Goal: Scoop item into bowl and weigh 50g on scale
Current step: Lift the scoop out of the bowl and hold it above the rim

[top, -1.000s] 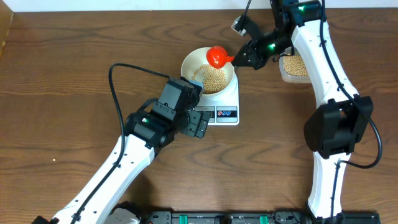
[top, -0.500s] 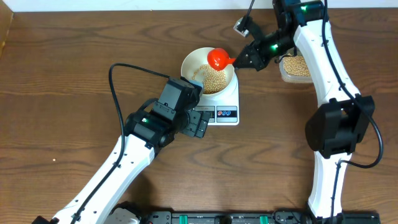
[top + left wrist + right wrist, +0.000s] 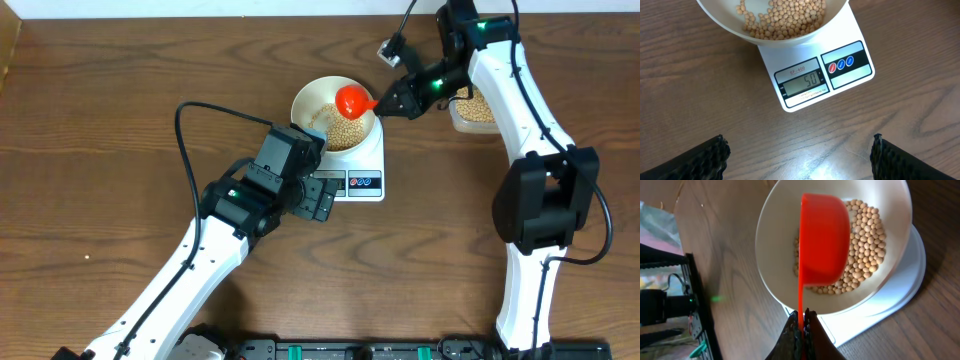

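The white bowl (image 3: 313, 98) stands on the white scale (image 3: 365, 182) and holds a layer of tan beans (image 3: 345, 128). My right gripper (image 3: 385, 100) is shut on the thin handle of a red scoop (image 3: 350, 99), whose cup hangs over the bowl. In the right wrist view the scoop (image 3: 823, 240) covers part of the beans (image 3: 865, 235) inside the bowl (image 3: 777, 235), with the gripper (image 3: 803, 317) pinching its handle. My left gripper (image 3: 800, 155) stands open over bare wood in front of the scale (image 3: 850, 75), whose display (image 3: 807, 82) reads 50.
A clear container of beans (image 3: 478, 108) sits at the back right, partly behind my right arm. My left arm (image 3: 240, 200) reaches in from the front left, its black cable looping to the left of the bowl.
The right gripper and the red scoop have shifted slightly down over the bowl. The left arm has not moved.
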`<state>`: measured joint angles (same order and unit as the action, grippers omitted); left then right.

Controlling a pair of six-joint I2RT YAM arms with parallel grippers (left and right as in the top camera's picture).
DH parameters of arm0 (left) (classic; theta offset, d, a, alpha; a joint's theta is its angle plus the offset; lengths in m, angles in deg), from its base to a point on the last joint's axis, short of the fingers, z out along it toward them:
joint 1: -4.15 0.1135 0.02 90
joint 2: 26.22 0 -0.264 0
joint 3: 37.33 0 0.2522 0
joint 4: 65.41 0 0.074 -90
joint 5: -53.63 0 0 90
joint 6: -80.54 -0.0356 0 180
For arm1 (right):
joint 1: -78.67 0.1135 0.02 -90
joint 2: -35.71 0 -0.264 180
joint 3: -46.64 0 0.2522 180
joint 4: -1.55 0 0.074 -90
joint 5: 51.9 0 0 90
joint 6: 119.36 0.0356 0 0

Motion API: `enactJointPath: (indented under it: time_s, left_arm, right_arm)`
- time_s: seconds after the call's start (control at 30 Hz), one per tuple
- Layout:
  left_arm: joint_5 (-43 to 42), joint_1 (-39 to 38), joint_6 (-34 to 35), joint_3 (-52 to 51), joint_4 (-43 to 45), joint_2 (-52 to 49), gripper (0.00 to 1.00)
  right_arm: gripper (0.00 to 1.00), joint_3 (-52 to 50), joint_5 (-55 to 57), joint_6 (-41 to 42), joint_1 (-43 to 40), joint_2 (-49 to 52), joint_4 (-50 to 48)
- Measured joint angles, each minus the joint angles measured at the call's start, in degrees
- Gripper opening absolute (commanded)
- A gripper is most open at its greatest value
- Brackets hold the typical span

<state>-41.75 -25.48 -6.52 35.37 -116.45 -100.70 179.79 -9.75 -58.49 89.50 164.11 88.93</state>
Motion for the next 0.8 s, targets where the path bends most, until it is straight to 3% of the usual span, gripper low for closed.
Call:
enactJointPath:
  time_s: [0.8]
  left_arm:
    - [0.00,0.00,0.00,0.00,0.02,0.00,0.93]
  right_arm:
    - [0.02,-2.80,3.08,1.90,-1.18,0.00,0.76]
